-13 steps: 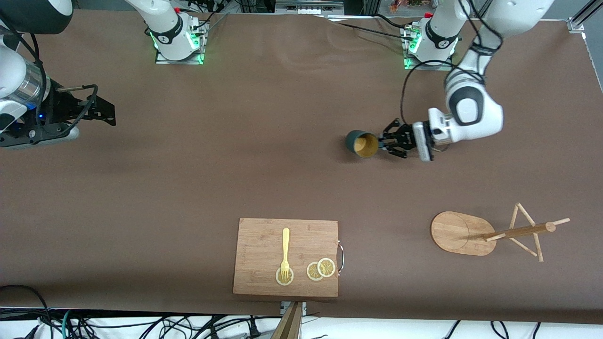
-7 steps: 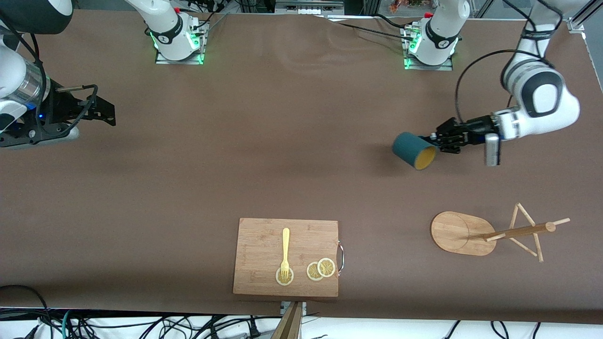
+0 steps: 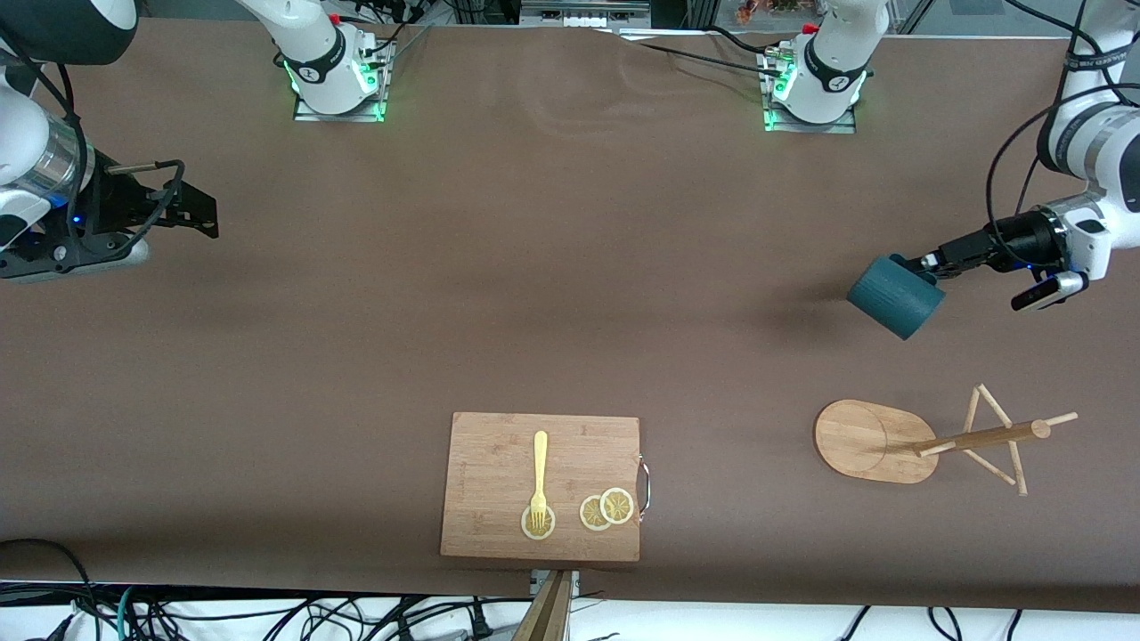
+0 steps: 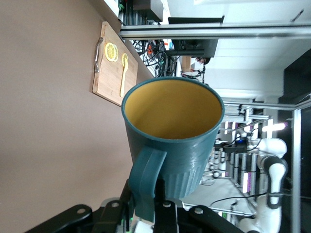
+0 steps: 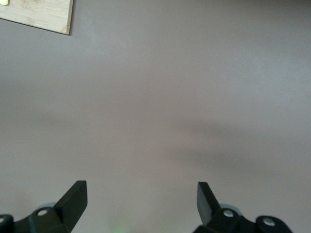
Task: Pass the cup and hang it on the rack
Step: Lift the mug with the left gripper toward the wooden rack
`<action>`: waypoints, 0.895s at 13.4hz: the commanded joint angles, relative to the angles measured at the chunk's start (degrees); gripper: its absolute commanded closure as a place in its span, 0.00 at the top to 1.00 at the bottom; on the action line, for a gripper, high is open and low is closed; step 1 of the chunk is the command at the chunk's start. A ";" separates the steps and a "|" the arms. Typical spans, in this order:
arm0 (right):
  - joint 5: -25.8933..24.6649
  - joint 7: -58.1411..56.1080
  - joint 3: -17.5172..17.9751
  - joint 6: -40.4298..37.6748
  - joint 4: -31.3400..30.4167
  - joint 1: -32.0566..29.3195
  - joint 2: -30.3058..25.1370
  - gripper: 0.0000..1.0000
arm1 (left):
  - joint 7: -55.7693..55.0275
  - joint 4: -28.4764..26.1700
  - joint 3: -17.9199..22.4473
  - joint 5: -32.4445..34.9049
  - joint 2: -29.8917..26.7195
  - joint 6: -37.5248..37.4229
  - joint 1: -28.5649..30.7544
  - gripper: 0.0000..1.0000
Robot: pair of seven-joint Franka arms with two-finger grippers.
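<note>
Your left gripper (image 3: 926, 263) is clamped on the handle of the cup (image 3: 893, 296) and holds it up in the air over bare table toward the left arm's end. In the front view the cup hangs at about 12 o'clock from the rack (image 3: 926, 442), well apart from it. You see the cup tipped on its side there, its dark teal ribbed wall facing the camera. In the left wrist view the cup (image 4: 172, 138) shows a round mouth with a smooth yellow-ochre inside, fine vertical ribs on the outer wall and a flat looped handle running down into the left gripper (image 4: 146, 213).

The rack is pale wood: a flat oval base on the table, a round central pole and thin angled pegs spreading from it. No cup is on its pegs.

Your right gripper (image 3: 191, 211) waits over the right arm's end of the table, at roughly 9 o'clock in the front view. Its black fingers (image 5: 75, 196) are spread wide with nothing between them, over plain matte brown tabletop.

A rectangular bamboo board (image 3: 541, 486) with a metal handle lies at about 6 o'clock, near the table's front edge. On it rest a pale yellow fork (image 3: 539, 476) and round citrus slices (image 3: 606, 508).
</note>
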 commanded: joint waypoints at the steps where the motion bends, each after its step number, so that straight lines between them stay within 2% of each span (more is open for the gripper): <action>1: -0.27 -0.56 0.42 0.75 -1.03 -0.65 -1.01 1.00 | -0.53 6.22 -0.65 -1.69 9.50 -4.43 2.00 0.00; 3: -0.19 -0.56 0.51 0.75 -1.03 -0.65 -1.01 1.00 | -0.97 7.98 -0.65 -5.99 12.86 -6.97 2.44 0.00; 5: -0.10 -0.56 0.51 0.75 -0.94 -0.56 -1.01 1.00 | -1.32 11.23 -0.65 -6.53 14.98 -9.00 2.53 0.00; 9: -0.10 -0.56 0.51 0.75 -1.03 -0.56 -1.01 1.00 | -2.11 12.90 -0.65 -11.80 17.44 -10.93 2.70 0.00; 12: -0.10 -0.56 0.51 0.75 -1.03 -0.56 -1.01 1.00 | -2.11 19.48 -0.65 -11.90 22.53 -14.44 4.46 0.00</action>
